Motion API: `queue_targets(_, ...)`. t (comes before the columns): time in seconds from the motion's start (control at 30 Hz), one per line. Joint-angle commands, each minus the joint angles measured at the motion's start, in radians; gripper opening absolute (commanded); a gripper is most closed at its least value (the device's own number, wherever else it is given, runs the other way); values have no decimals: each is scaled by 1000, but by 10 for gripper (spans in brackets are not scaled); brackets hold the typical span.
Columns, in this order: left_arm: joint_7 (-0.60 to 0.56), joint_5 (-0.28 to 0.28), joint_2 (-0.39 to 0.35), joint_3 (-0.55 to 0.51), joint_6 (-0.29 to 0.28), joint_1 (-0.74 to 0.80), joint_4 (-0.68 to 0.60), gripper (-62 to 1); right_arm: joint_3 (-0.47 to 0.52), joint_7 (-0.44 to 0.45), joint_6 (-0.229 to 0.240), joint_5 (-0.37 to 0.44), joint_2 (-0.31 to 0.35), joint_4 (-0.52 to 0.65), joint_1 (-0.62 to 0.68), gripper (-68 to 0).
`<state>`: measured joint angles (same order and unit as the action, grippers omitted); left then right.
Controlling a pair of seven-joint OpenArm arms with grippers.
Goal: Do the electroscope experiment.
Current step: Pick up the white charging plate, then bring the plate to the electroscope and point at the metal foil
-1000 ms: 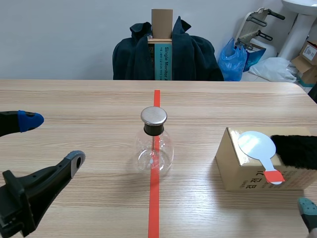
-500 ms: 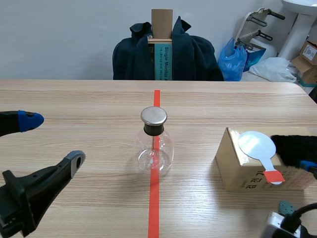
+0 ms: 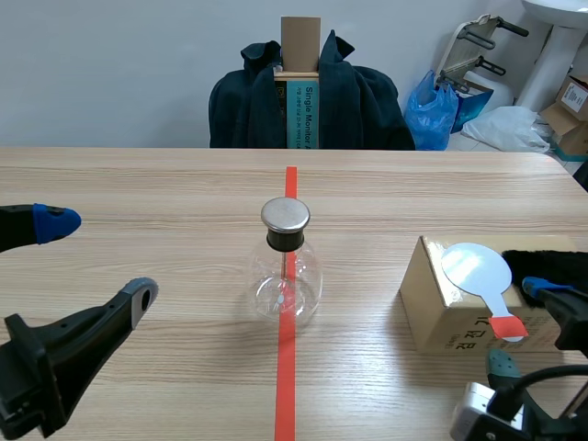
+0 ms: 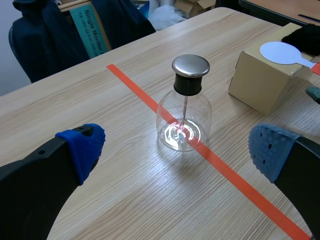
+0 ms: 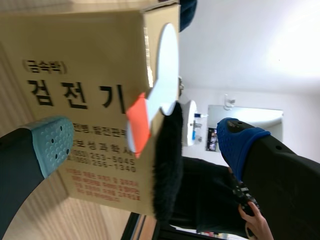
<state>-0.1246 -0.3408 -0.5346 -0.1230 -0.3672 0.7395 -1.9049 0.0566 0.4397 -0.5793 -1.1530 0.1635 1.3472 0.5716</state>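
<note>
Scene view. Electroscope (image 3: 286, 276): clear glass flask with a black neck and a round metal cap, upright on the wooden table (image 3: 165, 184), standing on the orange-red tape line.
Left gripper (image 3: 96, 257): well to the left of the electroscope, fingers spread wide, holding nothing and touching nothing.
Cardboard box (image 3: 446, 317): to the right of the electroscope, apart from it.
White disc paddle (image 3: 476, 269): flat on the box top, its orange handle reaching over the box edge nearest the camera.
Black fur piece (image 3: 551, 265): on the box top, on the paddle's far side from the electroscope.
Right gripper (image 3: 520, 324): at the near right side of the box, fingers apart, gripping nothing.

Left wrist view. The electroscope stands ahead of the gripper, in line with the wide gap between the two blue pads; no contact. Box, paddle and fur lie past the electroscope.

Right wrist view. The fingers are parted, one teal pad and one blue. The orange handle and the fur show in the gap ahead; neither pad presses on them.
</note>
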Motion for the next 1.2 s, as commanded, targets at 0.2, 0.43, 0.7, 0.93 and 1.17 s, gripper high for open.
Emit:
queue_targets(0.2, -17, -6, 2, 1, 9, 5, -20, 6, 9, 7, -27, 0, 16, 46, -1, -93)
queue_targets(0.43, -17, -6, 2, 1, 10, 5, -20, 6, 7, 8, -27, -15, 16, 46, -1, -134)
queue_targets(0.7, -17, -7, 2, 1, 10, 5, -20, -89, 5, 11, -27, -27, 16, 46, -2, -363)
queue_targets(0.93, -17, -6, 2, 1, 9, 5, -20, -302, 1, 11, -27, -30, 16, 46, -2, -527)
queue_targets(1.17, -16, -6, 2, 1, 10, 5, -20, -577, 1, 10, -27, -30, 16, 46, -2, -669)
